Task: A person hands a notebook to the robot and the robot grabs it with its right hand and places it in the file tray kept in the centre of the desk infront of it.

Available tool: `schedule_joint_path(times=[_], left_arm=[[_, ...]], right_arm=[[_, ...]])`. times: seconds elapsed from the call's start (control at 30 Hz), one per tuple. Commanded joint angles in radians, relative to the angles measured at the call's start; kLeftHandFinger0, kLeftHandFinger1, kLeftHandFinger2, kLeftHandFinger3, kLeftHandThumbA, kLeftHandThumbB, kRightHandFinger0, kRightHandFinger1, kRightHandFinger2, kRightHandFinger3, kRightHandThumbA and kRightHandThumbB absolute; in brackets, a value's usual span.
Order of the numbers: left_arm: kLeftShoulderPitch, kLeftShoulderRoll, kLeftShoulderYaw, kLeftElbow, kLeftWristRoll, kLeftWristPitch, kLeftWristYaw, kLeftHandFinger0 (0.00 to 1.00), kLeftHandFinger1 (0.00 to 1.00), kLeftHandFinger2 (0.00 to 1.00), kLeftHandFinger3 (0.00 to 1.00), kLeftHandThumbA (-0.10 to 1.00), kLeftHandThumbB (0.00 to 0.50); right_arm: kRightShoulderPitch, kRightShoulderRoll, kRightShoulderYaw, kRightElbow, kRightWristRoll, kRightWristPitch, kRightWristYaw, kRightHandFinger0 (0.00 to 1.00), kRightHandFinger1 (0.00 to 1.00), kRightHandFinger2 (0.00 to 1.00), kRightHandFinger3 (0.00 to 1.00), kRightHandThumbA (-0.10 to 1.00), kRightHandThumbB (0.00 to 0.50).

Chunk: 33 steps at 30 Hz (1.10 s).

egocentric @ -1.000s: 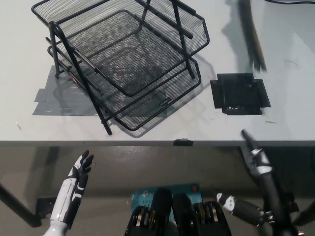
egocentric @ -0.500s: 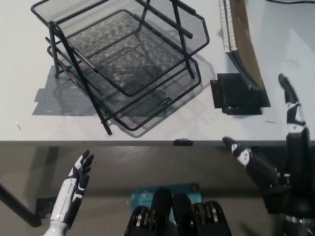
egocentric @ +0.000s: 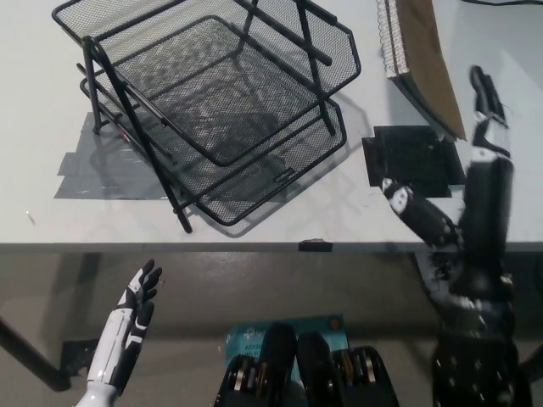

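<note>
A brown spiral-bound notebook [egocentric: 422, 59] hangs tilted in the air at the upper right, its top cut off by the picture's edge. My black right hand [egocentric: 462, 199] is raised just below and beside it, open, fingers spread, one long finger reaching up along the notebook's right side. The hand does not hold the notebook. The black wire-mesh file tray [egocentric: 212, 102], with stacked tiers, stands on the white desk [egocentric: 51, 225] at the centre left. My white left hand [egocentric: 136, 309] rests open at the lower left, below the desk edge.
A square patch of black tape sits on the desk right of the tray. Grey tape [egocentric: 93, 178] lies on the desk under the tray's left side. The desk's front edge runs across the middle of the picture.
My right hand has risen from below the desk edge up over the desk to the notebook. The notebook at the upper right has turned to show its brown cover. The left hand stays still.
</note>
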Motion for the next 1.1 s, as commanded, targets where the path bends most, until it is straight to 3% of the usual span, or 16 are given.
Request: schedule_joint_path(times=[0.0,0.6,0.97,1.0,1.07], left_arm=[[-0.011,0.006,0.000,-0.011,0.004,-0.041,0.014,1.00,1.00,1.00,1.00,1.00,0.387],[-0.010,0.003,0.000,-0.013,0.008,-0.039,0.017,1.00,1.00,1.00,1.00,1.00,0.386],[-0.003,0.003,-0.002,-0.019,-0.002,-0.043,0.009,1.00,1.00,1.00,1.00,1.00,0.379],[-0.005,0.004,-0.002,-0.017,-0.002,-0.044,0.009,1.00,1.00,1.00,1.00,1.00,0.378],[-0.007,0.004,-0.001,-0.012,0.000,-0.047,0.011,1.00,1.00,1.00,1.00,1.00,0.377]], right_arm=[[-0.108,0.006,-0.018,0.078,-0.033,0.020,-0.100,1.00,1.00,1.00,1.00,1.00,0.298],[-0.401,-0.064,-0.047,0.504,-0.028,0.041,-0.343,1.00,1.00,1.00,1.00,1.00,0.308],[-0.501,-0.083,-0.026,0.722,-0.032,0.037,-0.506,1.00,1.00,1.00,1.00,0.92,0.380],[-0.513,-0.085,-0.028,0.743,-0.027,0.016,-0.538,1.00,1.00,1.00,1.00,0.87,0.377],[-0.529,-0.091,-0.033,0.769,0.004,-0.072,-0.589,1.00,1.00,1.00,1.00,0.77,0.265]])
